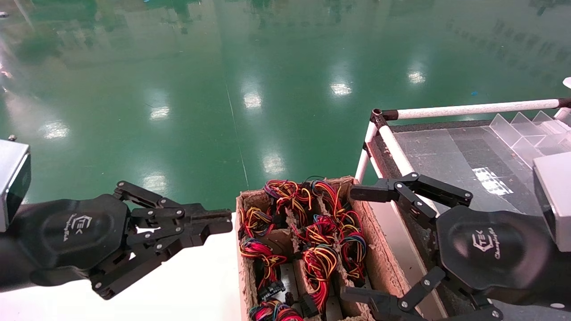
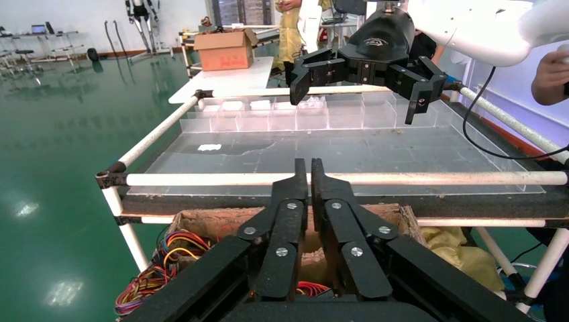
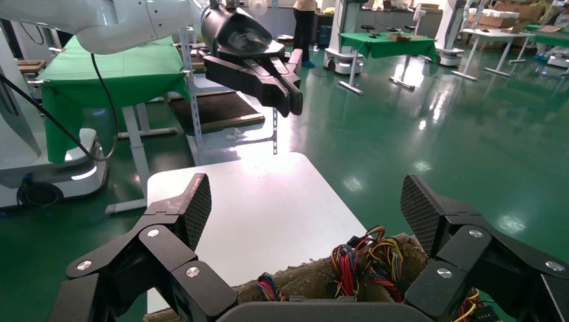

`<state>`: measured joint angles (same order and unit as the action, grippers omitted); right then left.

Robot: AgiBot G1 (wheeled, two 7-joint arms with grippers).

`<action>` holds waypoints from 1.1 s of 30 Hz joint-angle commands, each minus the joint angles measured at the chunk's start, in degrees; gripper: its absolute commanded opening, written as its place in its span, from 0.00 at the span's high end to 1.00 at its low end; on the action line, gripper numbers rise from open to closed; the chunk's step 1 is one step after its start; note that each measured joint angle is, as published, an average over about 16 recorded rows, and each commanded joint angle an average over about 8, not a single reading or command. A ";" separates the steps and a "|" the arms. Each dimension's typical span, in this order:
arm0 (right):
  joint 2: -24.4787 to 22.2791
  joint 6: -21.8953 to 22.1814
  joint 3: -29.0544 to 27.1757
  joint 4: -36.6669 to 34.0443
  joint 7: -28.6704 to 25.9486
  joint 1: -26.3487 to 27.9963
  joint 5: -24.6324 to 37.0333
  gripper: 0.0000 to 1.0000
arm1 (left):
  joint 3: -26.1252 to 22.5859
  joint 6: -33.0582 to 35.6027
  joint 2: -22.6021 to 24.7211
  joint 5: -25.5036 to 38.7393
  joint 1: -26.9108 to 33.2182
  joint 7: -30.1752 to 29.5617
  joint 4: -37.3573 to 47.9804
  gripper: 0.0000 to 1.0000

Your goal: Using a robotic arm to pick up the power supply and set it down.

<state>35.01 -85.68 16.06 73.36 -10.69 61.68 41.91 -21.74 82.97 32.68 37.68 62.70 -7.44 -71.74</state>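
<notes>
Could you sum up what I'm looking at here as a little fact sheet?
Left gripper: shut, empty, over the white table
Right gripper: open wide, above the cardboard tray
Tray contents: bundles of coloured wires
Right side: rack with white pipes and clear dividers
Floor: glossy green

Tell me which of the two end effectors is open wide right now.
The right end effector, spread wide at the cardboard tray; the left end effector is shut.

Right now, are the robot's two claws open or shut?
Left gripper: shut, holding nothing, beside the box of wires.
Right gripper: wide open, empty, over that box.
</notes>
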 commanded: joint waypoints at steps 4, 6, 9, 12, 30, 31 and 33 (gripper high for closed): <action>0.00 0.00 0.00 0.00 0.00 0.00 0.00 0.00 | 0.00 0.00 0.00 0.00 0.00 0.00 0.00 0.70; 0.00 0.00 0.00 0.00 0.00 0.00 0.00 0.00 | 0.00 0.00 0.00 0.00 0.00 0.00 0.00 0.45; 0.00 0.00 0.00 0.00 0.00 0.00 0.00 0.00 | 0.00 0.00 0.00 0.00 0.00 0.00 0.00 0.07; 0.00 0.00 0.00 0.00 0.00 0.00 0.00 0.00 | 0.00 0.00 0.00 0.00 0.00 0.00 0.00 0.00; 0.00 0.00 0.00 0.00 0.00 0.00 0.00 0.00 | 0.00 0.00 0.00 0.00 0.00 0.00 0.00 0.00; 0.00 0.00 0.00 0.00 0.00 0.00 0.00 0.00 | 0.00 0.00 0.00 0.00 0.00 0.00 0.00 0.00; 0.00 0.00 0.00 0.00 0.00 0.00 0.00 0.00 | 0.00 0.00 0.00 0.00 0.00 0.00 0.00 0.00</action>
<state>35.01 -85.68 16.06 73.37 -10.70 61.67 41.91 -21.74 82.97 32.68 37.68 62.70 -7.44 -71.74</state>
